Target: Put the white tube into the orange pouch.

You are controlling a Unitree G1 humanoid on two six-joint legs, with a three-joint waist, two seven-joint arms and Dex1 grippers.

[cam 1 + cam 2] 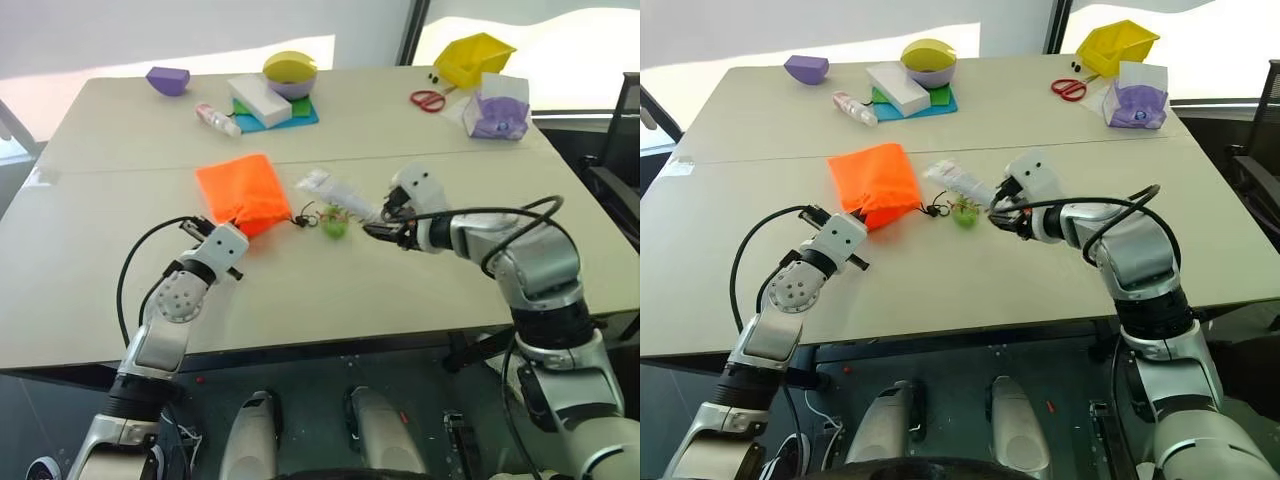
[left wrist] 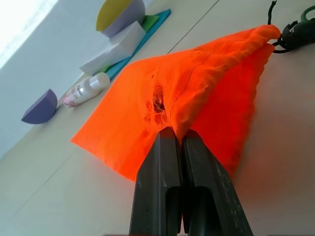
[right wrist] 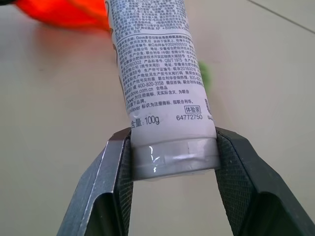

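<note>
Tube (image 3: pixel 162 73) is pinched at its cap end by right gripper (image 1: pixel 392 228), long axis aimed toward orange pouch (image 1: pixel 243 192), whose edge is clamped by left gripper (image 2: pixel 181 142).

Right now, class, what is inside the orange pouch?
The orange pouch lies flat, left pincer pinching its fabric; its inside is hidden. The white tube is outside, in the right pincer.

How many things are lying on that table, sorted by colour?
Orange: 1, the orange pouch
White: 2, bottle, block
Purple: 3, wedge, bowl, tissue pack
Yellow: 2, bin, dome
Red: 1, scissors
Green: 2, trinket, sheet
Blue: 1, sheet
Total: 12
</note>
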